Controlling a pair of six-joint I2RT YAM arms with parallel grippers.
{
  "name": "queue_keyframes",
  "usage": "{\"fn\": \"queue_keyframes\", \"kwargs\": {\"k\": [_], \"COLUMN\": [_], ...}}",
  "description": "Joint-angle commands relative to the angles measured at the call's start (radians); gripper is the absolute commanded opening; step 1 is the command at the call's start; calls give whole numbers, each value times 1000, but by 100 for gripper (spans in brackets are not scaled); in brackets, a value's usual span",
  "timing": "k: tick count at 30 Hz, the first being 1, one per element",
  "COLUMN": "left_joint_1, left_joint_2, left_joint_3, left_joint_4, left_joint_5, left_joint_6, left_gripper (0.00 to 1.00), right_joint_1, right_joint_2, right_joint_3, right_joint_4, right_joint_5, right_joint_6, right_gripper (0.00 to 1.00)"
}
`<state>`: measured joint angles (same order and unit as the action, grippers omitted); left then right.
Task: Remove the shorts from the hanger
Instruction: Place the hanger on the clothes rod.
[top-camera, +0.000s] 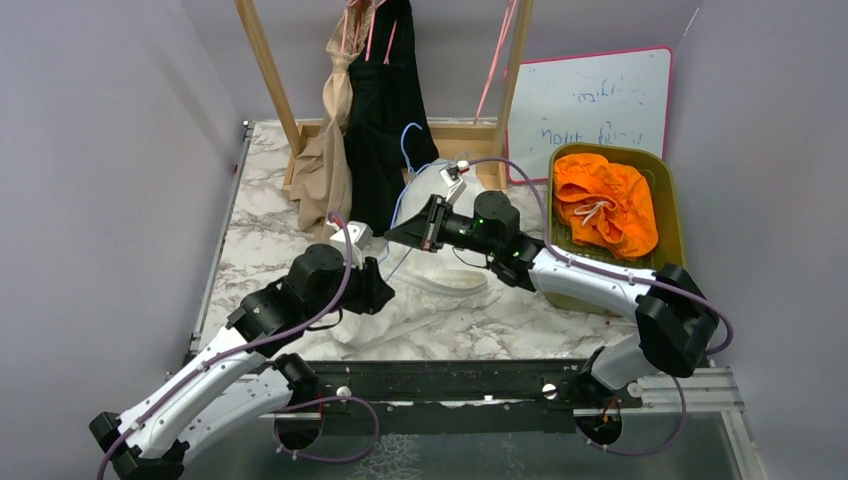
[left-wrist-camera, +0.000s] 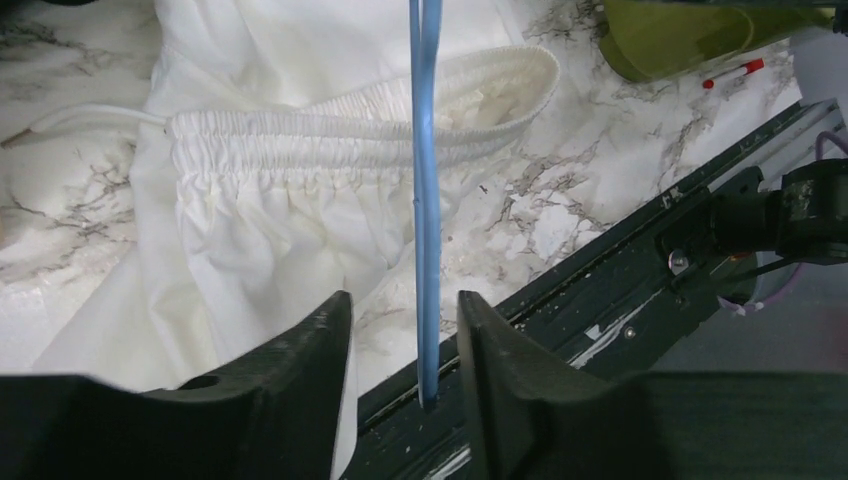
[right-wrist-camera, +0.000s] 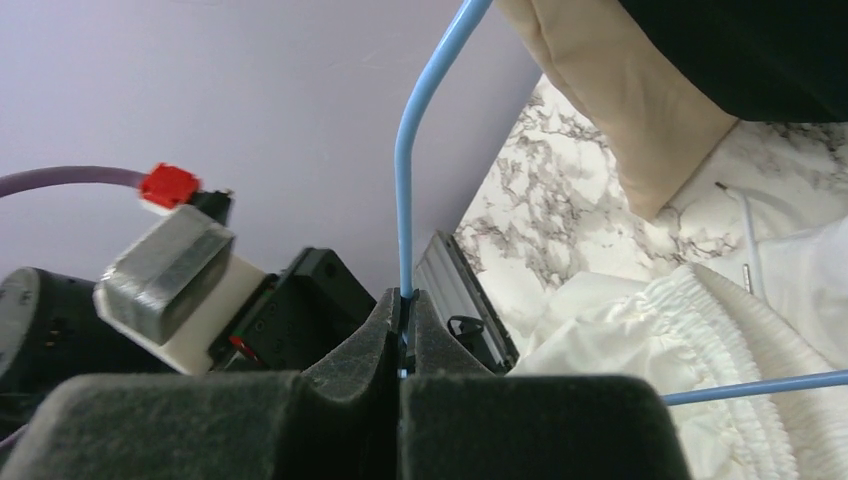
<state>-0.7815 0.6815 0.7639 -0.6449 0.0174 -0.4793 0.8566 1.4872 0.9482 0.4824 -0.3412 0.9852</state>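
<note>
The cream-white shorts (top-camera: 432, 276) lie crumpled on the marble table, their gathered waistband (left-wrist-camera: 300, 140) off the blue wire hanger (top-camera: 405, 146). My right gripper (top-camera: 393, 237) is shut on the hanger's wire (right-wrist-camera: 404, 190) well away from the hook. My left gripper (top-camera: 384, 290) is open, with its jaws either side of the hanger's lower wire (left-wrist-camera: 427, 150) and not pinching it. The black shorts (top-camera: 385, 120) and the tan-beige shorts (top-camera: 325, 165) hang on the wooden rack (top-camera: 268, 70). The orange shorts (top-camera: 605, 205) lie in the olive bin (top-camera: 672, 190).
A whiteboard (top-camera: 590, 100) leans on the back wall behind the bin. A red-capped marker (left-wrist-camera: 735, 72) lies by the bin's corner (left-wrist-camera: 680, 35). A black rail (top-camera: 450, 380) runs along the table's near edge. Grey walls close in both sides.
</note>
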Motion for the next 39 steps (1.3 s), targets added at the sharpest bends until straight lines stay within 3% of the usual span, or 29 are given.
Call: {"fn": "queue_keyframes", "kwargs": {"k": [1, 4, 5, 7, 12, 15, 18, 20, 22, 25, 31, 35, 39], "left_joint_1": [-5, -5, -5, -5, -5, -5, -5, -5, -5, -5, -5, -5, -5], "left_joint_2": [-71, -105, -114, -133, -191, -221, -237, -242, -247, -249, -175, -54, 53], "left_joint_3": [-43, -51, -51, -51, -103, -131, -144, -143, -140, -125, -46, 51, 148], "left_joint_4": [38, 58, 64, 81, 166, 195, 208, 208, 208, 207, 180, 154, 154], "left_joint_5": [11, -9, -15, -36, -65, -62, -50, -36, -38, -58, -141, -212, -256], "left_joint_6": [-64, -68, -68, -72, -90, -97, -99, -98, -94, -94, -49, 21, 81], "left_gripper": [35, 26, 27, 43, 44, 31, 10, 2, 0, 0, 0, 0, 0], "right_joint_1": [-10, -10, -10, -11, -11, -14, -16, -19, -20, -22, -30, -31, -31], "right_joint_2": [21, 11, 9, 9, 20, 26, 33, 38, 40, 32, -30, -152, -334], "right_joint_3": [-10, -13, -12, -19, -37, -42, -37, -36, -36, -35, -26, -38, -103], "right_joint_4": [118, 98, 81, 81, 122, 142, 144, 142, 145, 135, 16, -166, -368], "right_joint_5": [-83, -81, -82, -93, -121, -132, -143, -146, -154, -170, -178, -85, 119], "right_joint_6": [69, 65, 61, 63, 110, 137, 143, 145, 141, 112, 21, -75, -170], "right_gripper": [1, 1, 1, 1, 1, 1, 1, 1, 3, 13, 45, 53, 60]}}
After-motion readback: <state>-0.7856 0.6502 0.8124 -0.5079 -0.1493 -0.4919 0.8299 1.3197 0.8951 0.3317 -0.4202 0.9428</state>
